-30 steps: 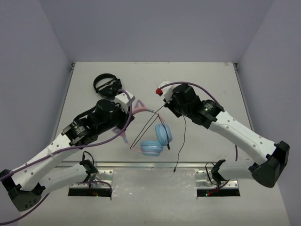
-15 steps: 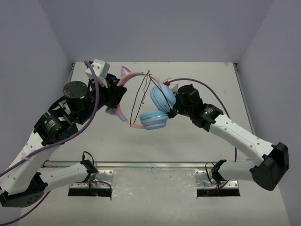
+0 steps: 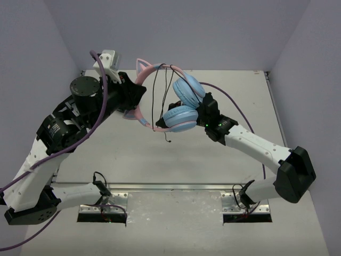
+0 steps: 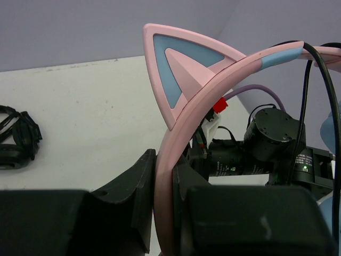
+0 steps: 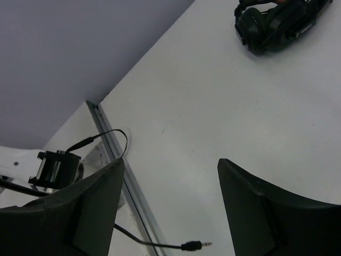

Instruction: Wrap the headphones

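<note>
Table (image 3: pixel 224 160): headphones (image 3: pixel 180 118) held up off it, toward 12 o'clock. Left gripper (image 4: pixel 164 181) clamped on pink headband just below a cat ear. Right gripper (image 5: pixel 170 165) reaching under earcups, tips at their 9 o'clock, jaws wide, nothing in them. Cable (image 3: pixel 155 101) draped over band, plug (image 5: pixel 193 245) dangling.

No writing is legible; the white print on the right arm's housing (image 4: pixel 277 133) is too small.

Bright even light, soft shadows
</note>
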Available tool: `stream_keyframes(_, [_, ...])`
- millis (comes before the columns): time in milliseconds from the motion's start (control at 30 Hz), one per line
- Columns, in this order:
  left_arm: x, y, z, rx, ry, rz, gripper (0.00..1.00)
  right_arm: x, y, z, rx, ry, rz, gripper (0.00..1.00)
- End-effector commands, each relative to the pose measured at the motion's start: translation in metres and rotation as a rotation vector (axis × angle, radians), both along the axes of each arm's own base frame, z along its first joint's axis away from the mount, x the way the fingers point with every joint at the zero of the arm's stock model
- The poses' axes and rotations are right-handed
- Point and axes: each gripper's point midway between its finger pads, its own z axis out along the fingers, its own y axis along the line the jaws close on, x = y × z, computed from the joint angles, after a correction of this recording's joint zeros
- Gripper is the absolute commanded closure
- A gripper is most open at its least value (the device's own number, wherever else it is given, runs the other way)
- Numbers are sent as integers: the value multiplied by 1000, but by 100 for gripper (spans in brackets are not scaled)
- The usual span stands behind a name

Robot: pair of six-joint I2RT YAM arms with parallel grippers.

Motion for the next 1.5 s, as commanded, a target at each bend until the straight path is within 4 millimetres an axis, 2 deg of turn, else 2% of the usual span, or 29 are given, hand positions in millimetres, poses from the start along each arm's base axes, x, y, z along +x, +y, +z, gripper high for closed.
stream_keyframes(0, [-12, 10, 45, -156, -66, 20, 100, -11, 15, 46, 140, -62, 74, 28])
stream_keyframes(33, [-13, 10, 45, -159, -66, 17, 100, -15, 11, 52, 155, -73, 72, 28])
stream_keyframes(167, [-16, 11, 46, -156, -62, 10, 100, -19, 2, 39, 138, -65, 48, 28])
stream_keyframes(500, [-19, 17, 58, -177, -79, 21, 100, -34, 19, 42, 217, -41, 179, 29])
stream_keyframes(667, [-23, 20, 61, -181, -85, 18, 100, -28, 16, 39, 190, -39, 142, 28])
stream_keyframes(700, [-23, 19, 60, -178, -84, 15, 100, -25, 13, 36, 165, -37, 120, 26])
stream_keyframes(733, [-24, 20, 60, -176, -82, 15, 100, -20, 10, 38, 152, -37, 84, 20])
stream_keyframes(767, [-25, 21, 60, -179, -82, 13, 100, -5, -2, 30, 102, -18, -39, 18])
stream_keyframes(867, [-27, 22, 61, -181, -84, 13, 100, 2, -12, 32, 71, -49, -97, 17])
stream_keyframes(1133, [-32, 25, 66, -189, -91, 4, 100, -4, -40, 33, -4, -121, -160, 16])
stream_keyframes(1467, [-35, 22, 71, -214, -97, -18, 100, -25, -43, 35, -22, -187, -54, 19])
